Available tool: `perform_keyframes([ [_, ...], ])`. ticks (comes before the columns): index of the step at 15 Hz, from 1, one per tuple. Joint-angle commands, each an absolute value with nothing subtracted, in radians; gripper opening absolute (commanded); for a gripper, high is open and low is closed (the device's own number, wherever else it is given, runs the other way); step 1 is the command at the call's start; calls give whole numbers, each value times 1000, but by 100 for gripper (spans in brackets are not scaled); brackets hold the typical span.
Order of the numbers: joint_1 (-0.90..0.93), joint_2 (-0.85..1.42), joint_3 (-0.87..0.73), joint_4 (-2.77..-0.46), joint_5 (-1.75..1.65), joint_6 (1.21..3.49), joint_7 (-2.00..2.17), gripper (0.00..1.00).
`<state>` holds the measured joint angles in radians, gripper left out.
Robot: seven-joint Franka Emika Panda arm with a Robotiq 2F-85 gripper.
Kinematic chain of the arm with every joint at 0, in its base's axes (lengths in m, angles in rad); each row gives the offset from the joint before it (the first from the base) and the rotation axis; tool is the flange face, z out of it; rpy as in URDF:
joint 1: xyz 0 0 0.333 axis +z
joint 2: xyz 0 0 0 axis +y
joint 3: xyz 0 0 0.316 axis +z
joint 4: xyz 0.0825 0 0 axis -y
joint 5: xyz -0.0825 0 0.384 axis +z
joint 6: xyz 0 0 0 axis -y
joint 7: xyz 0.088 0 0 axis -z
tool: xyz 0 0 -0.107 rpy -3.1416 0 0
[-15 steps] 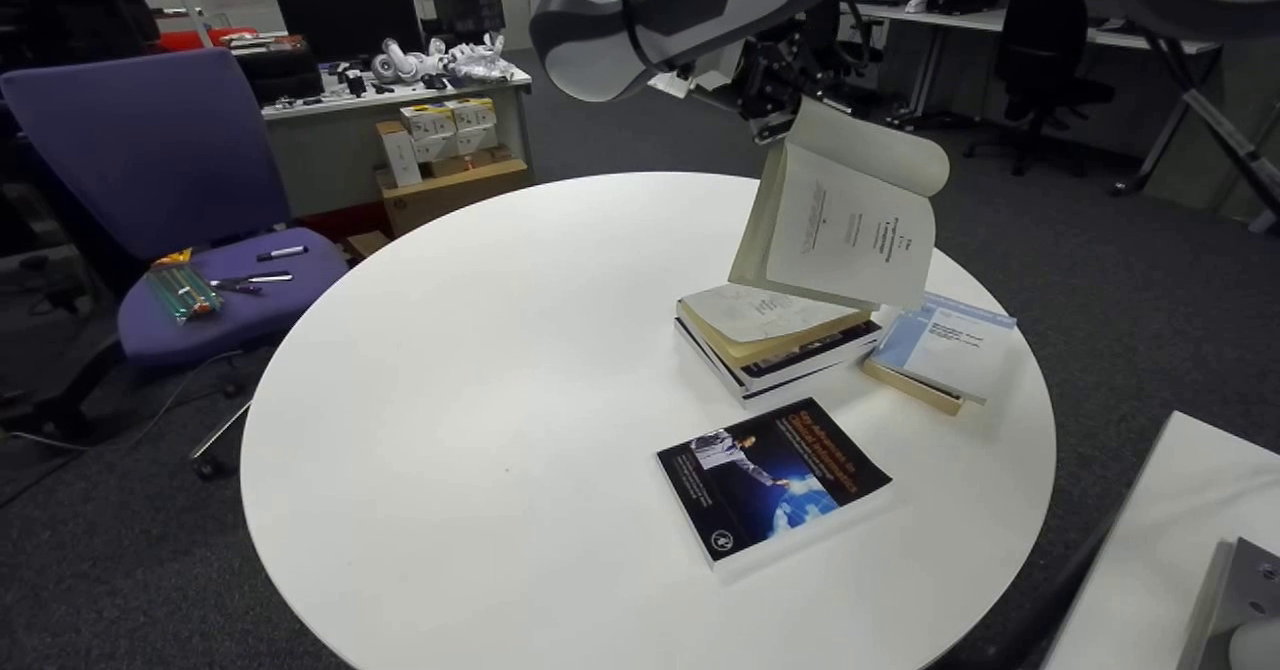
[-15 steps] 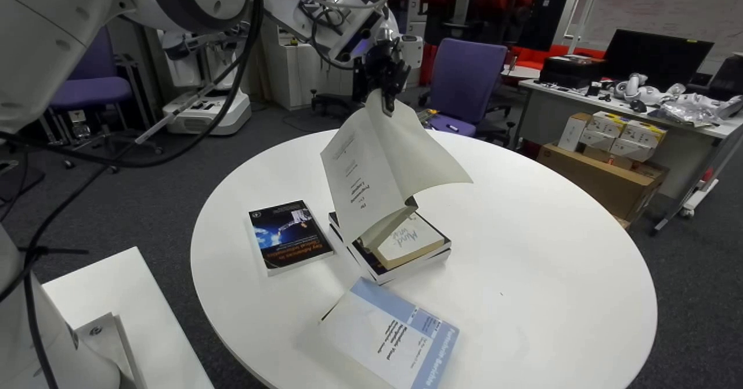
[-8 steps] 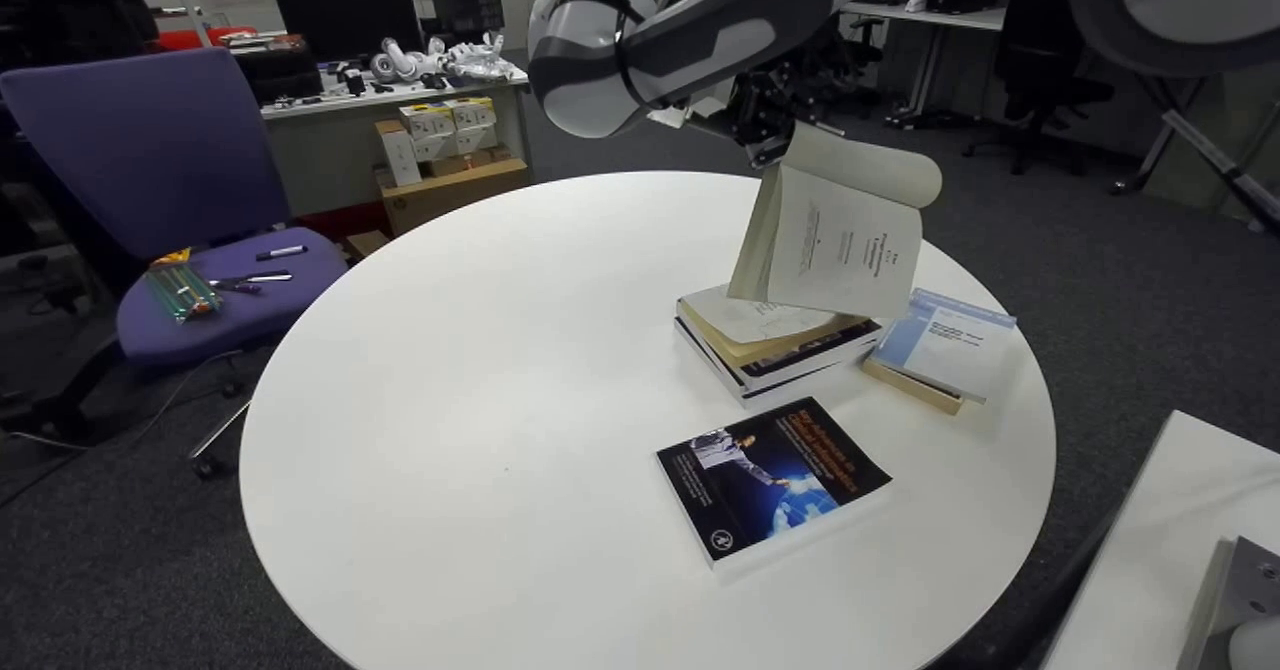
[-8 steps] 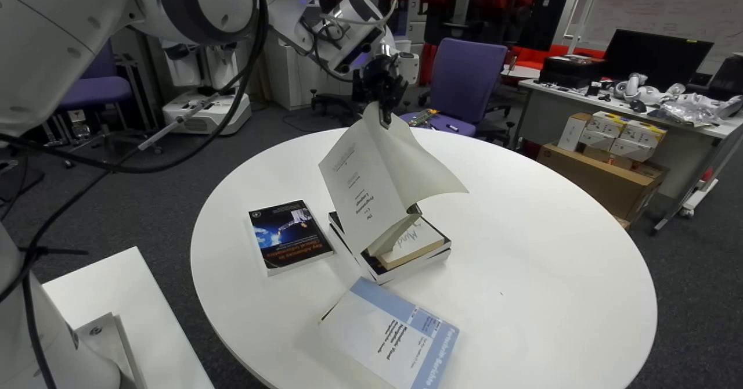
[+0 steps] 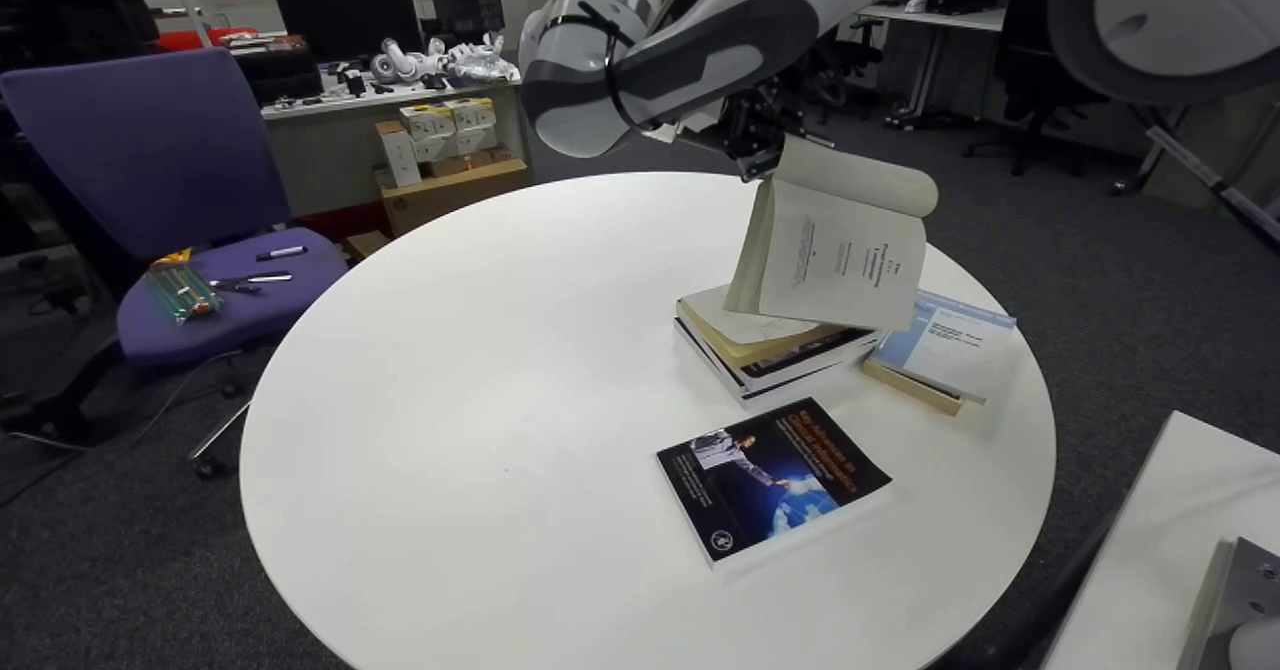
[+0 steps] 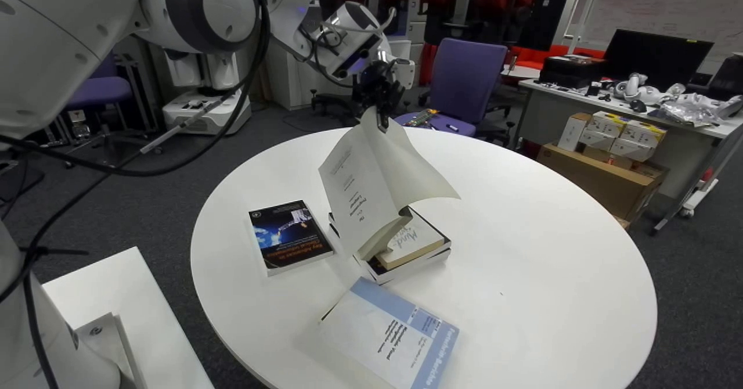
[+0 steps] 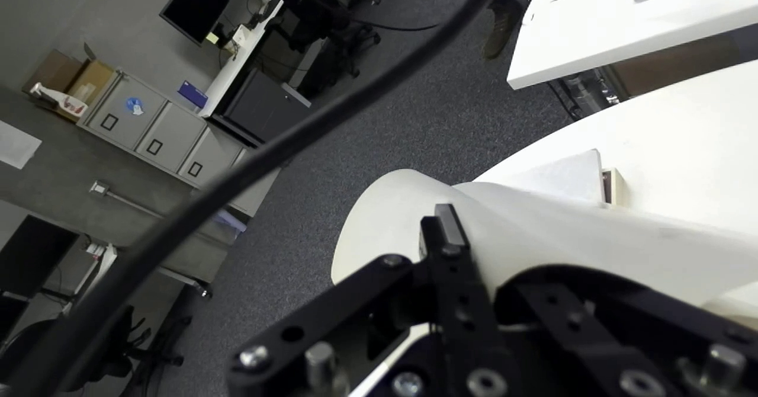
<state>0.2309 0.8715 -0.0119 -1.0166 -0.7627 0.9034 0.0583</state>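
Black jaws pinch an open book above stacked books.

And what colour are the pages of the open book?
The pages are off-white with dark print, clearest in an exterior view.

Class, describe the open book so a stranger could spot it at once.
Find the round white table. Over the stack of books on it, the jaws grip the open book. Unlike the black-covered book and the blue-and-white book, which lie down, it is tilted up, a printed page showing.
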Motion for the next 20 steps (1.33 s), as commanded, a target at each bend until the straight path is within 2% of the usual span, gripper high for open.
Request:
perform_keyframes([
  [1,273,851,-22,-974,-818,830,-11,0],
  [14,362,771,0,-1005,-835,724,-84,0],
  [20,343,746,14,-996,-847,667,-109,0],
])
